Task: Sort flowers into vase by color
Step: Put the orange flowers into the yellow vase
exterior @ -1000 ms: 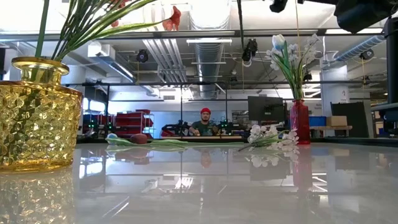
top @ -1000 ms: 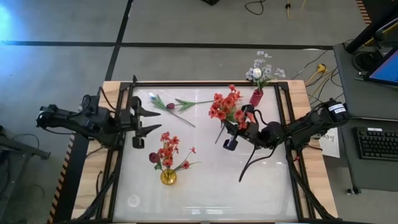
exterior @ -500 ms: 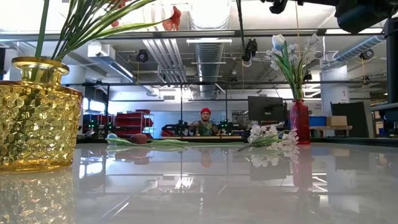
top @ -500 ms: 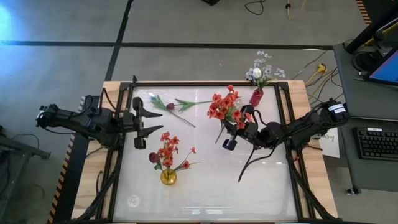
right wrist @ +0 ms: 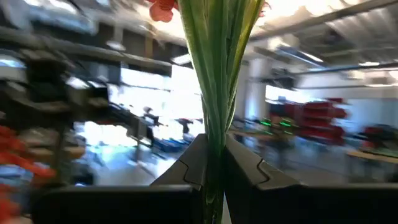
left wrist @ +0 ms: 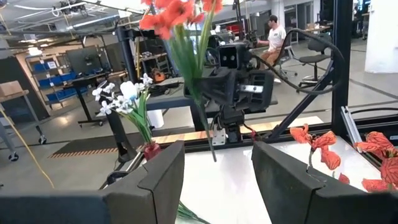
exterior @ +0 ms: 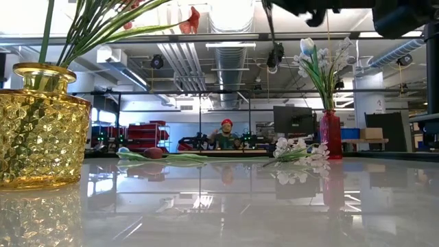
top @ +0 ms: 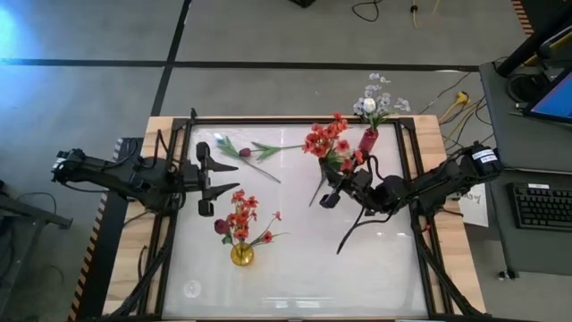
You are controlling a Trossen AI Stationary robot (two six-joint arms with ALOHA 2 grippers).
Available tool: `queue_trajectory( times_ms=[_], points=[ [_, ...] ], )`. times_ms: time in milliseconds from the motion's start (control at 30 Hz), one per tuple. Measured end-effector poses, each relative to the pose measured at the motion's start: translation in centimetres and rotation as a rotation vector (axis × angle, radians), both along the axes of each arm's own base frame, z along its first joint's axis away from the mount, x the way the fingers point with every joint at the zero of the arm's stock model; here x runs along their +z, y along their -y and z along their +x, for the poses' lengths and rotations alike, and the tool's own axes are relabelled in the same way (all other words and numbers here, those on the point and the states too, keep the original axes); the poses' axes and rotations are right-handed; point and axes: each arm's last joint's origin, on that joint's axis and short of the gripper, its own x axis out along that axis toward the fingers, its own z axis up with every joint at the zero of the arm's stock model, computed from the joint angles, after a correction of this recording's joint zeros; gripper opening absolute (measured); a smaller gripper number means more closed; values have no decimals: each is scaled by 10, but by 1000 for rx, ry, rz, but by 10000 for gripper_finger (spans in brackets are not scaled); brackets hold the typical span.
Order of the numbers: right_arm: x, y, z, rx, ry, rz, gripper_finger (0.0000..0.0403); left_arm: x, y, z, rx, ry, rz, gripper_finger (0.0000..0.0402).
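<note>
- High view: right gripper [top: 332,190] clamped on red-orange spray [top: 325,140], just beside red vase [top: 367,139].
- Left gripper [top: 208,179] spread, holding nothing, well apart from red vase.
- Maroon tulip [top: 245,153] lying flat, between left gripper and red vase.

The right gripper [top: 331,190] is held up above the middle of the table, its fingers [right wrist: 186,165] squeezed tight together. The left gripper [top: 214,181] is kept high over the left side, its two fingers [left wrist: 163,171] spread apart.
</note>
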Motion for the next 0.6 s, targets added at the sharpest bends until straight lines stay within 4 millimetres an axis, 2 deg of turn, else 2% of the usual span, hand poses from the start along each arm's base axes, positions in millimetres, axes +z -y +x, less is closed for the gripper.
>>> queue_trajectory(
  times_ms=[200,400,600],
  points=[
    [-6,7,-17,-181,-52,55,27,1,0,-2,1,7,0,173],
    [-13,17,-37,-449,-145,172,27,2,-1,-3,9,7,14,173],
    [-16,19,-47,-411,-106,187,27,0,-1,-2,29,-4,17,173]
  ],
)
